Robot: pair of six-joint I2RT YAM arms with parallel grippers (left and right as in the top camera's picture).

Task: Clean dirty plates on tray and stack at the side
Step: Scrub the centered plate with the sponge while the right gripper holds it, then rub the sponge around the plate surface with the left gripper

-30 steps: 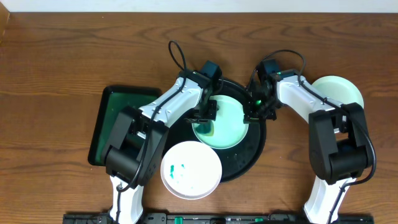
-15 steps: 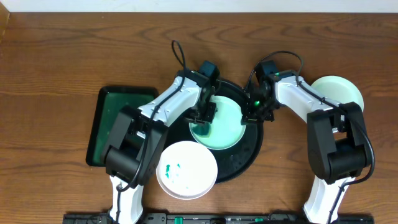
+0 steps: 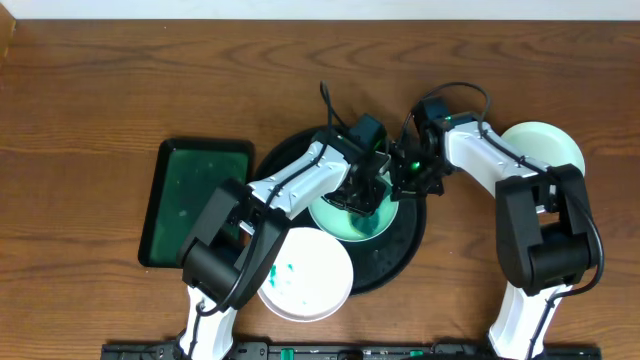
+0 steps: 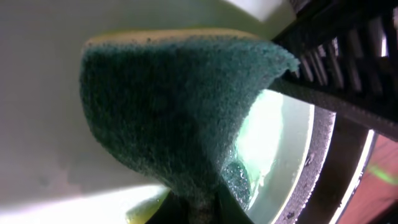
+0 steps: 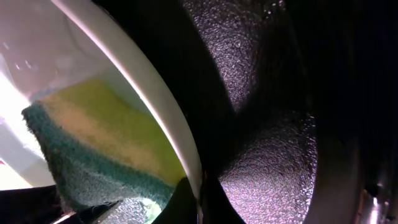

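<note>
A white plate (image 3: pixel 335 215) with a teal-green tint lies on the round black tray (image 3: pixel 400 255). My left gripper (image 3: pixel 363 190) is shut on a green and yellow sponge (image 4: pixel 180 118) and presses it on this plate. My right gripper (image 3: pixel 400 185) is shut on the plate's right rim (image 5: pixel 155 106); the sponge (image 5: pixel 93 149) shows beside it. A second white plate (image 3: pixel 305 275) with teal specks overlaps the tray's front left edge. A third, plain white plate (image 3: pixel 540 150) lies on the table at the right.
A dark-green rectangular tray (image 3: pixel 195 200) lies to the left of the black tray. The wooden table (image 3: pixel 100 80) runs all round. Both arms cross over the black tray.
My left gripper has slid the sponge to the right across the plate, toward the right gripper. The speckled plate and the green tray shifted slightly. The right gripper has kept its hold.
</note>
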